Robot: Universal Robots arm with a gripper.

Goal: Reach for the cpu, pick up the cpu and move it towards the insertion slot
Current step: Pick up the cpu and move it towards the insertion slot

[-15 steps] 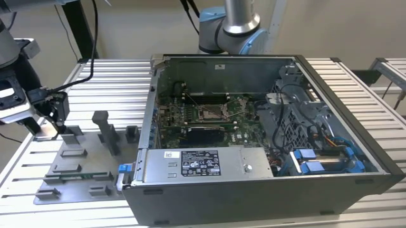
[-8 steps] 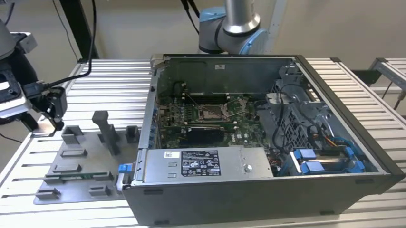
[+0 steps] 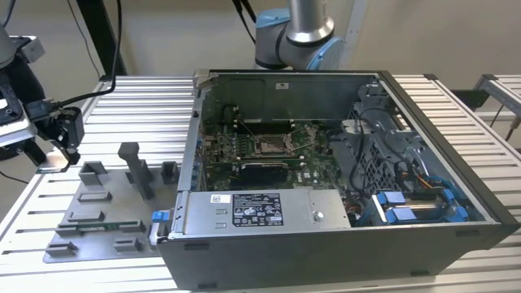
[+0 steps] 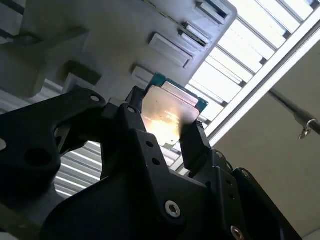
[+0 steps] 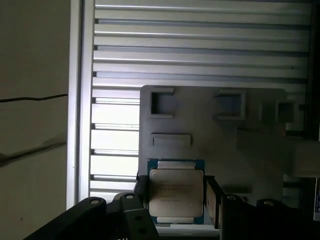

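The gripper (image 4: 162,117) pinches the cpu (image 5: 176,192) by two edges; its faint print illegible

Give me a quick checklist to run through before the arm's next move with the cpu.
1. Grip: the gripper has the cpu clamped between its fingers on opposite edges, in both wrist views: ok.
2. cpu clear of the grey fixture plate: it hangs apart from the plate in both wrist views: ok.
3. cpu over the insertion slot: the gripper is at the exterior view's left, outside the computer case: not ok.
4. Computer case open on top, with the insertion slot exposed: ok.
5. Insertion slot's frame ready to take the cpu: cannot tell.
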